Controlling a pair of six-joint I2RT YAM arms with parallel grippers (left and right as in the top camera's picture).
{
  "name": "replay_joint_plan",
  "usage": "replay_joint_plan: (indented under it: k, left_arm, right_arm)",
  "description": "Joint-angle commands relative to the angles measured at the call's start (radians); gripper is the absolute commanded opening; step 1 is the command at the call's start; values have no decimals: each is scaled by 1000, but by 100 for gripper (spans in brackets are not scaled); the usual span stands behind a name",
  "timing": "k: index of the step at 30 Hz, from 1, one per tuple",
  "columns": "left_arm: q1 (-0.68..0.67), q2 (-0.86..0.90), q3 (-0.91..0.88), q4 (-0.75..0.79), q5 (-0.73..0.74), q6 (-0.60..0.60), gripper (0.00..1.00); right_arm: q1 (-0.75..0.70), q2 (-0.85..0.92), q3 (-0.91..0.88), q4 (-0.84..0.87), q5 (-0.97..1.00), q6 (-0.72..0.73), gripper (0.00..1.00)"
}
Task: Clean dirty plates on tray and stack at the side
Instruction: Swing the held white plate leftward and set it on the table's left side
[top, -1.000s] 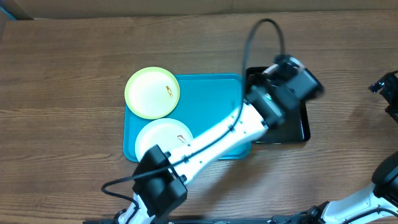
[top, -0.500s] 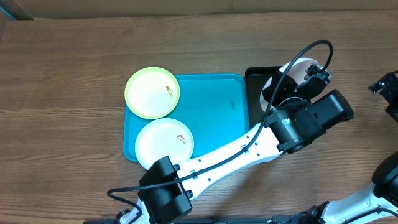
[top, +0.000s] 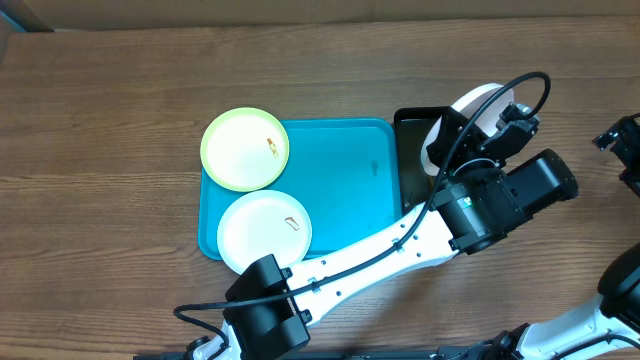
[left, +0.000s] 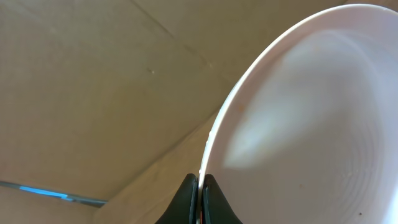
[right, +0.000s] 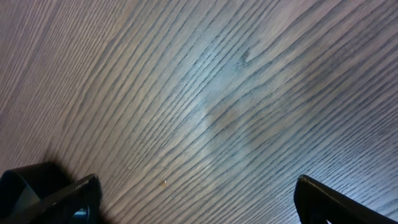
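- The tabletop (top: 100, 100) carries no stack of plates at the side, so we judge the stacking part of the task as not yet begun.
- The tray (top: 345, 170) has two plates on its left half, and its right half is bare turquoise.
- The black tray (top: 412, 135) sits just beside the tray's right edge. We cannot tell what lies in it, because the left arm covers much of it.
- The yellow-green plate (top: 245, 148) lies on the tray's far left corner, overhanging the rim. It shows a small reddish mark, so we count it as left to clean.
- The white plate (top: 264, 228) lies on the tray's near left corner, also with a small smear, so we count it as left to clean too.
- The third plate (left: 298, 124), all white, is off the tray, held tilted on edge in the air by the black tray's far right corner. Its face looks nearly clean to us.
- The left pincer (left: 199, 186) is clamped on that plate's rim.
- The right pincer (right: 199, 199) has its fingers wide apart over bare wood, holding nothing.
- We judge the task as roughly one plate in, with two to go.
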Motion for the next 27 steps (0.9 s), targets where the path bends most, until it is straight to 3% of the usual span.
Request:
replay_joint_plan:
  k: [1, 9, 15, 23, 27]
  left_arm:
    - [6, -12, 28, -6, -18, -70, 4]
    - [84, -12, 28, -123, 364, -298, 4]
    - [237, -12, 28, -176, 721, -409, 4]
    - [584, -12, 28, -257, 1270, -470, 4]
    - [806, -12, 28, -374, 1378, -483, 4]
  right_arm:
    - [0, -5, 8, 4, -5, 3, 100]
    - [0, -5, 8, 4, -5, 3, 100]
    - [0, -5, 8, 4, -5, 3, 100]
    - [0, -5, 8, 4, -5, 3, 100]
    - [0, -5, 8, 4, -5, 3, 100]
